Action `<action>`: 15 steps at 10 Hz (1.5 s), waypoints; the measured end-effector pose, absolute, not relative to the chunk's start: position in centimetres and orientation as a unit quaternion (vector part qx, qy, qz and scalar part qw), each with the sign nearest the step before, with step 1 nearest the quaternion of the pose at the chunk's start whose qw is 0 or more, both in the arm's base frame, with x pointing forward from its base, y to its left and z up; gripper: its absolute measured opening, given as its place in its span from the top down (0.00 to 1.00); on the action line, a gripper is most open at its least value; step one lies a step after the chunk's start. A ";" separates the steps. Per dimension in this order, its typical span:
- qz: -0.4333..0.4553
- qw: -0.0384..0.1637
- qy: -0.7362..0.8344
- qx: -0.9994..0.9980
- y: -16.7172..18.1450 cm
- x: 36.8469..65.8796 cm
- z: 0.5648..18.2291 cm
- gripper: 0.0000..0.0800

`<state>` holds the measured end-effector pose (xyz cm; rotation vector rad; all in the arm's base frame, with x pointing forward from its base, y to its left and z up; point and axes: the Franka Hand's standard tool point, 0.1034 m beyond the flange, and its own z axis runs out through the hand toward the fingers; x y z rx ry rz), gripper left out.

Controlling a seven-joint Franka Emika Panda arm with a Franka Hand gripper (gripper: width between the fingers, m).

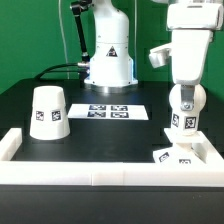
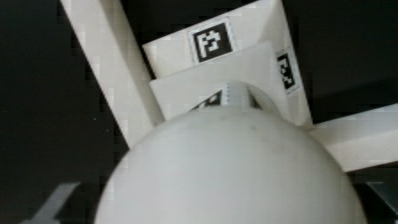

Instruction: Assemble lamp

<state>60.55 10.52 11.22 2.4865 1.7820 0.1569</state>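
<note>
Shade [image 1: 48, 110] stands untouched at 9 o'clock, well apart. Base [image 1: 172, 155] lies at 5 o'clock in the corner of the rail [image 1: 60, 172]. Gripper [image 1: 183, 108] clamps bulb [image 1: 181, 124] over base; seating unclear, shade left to fit

Blurred bulb [image 2: 222, 165] cut off by the wrist view's edge, much of the base [image 2: 249, 58] hidden behind it

White shade [image 1: 45, 100], bulb [image 2: 222, 165], base [image 1: 168, 154] — black-and-white markers [image 1: 57, 116].
</note>
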 end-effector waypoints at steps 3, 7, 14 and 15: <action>0.065 0.020 0.428 0.901 10.5 60.5 11.2 0.28; 0.068 0.003 0.234 0.970 10.2 60.6 11.2 0.28; 0.065 -0.013 -0.026 0.997 9.5 60.6 11.1 0.28; 0.062 -0.016 -0.091 0.994 9.6 60.4 11.1 0.28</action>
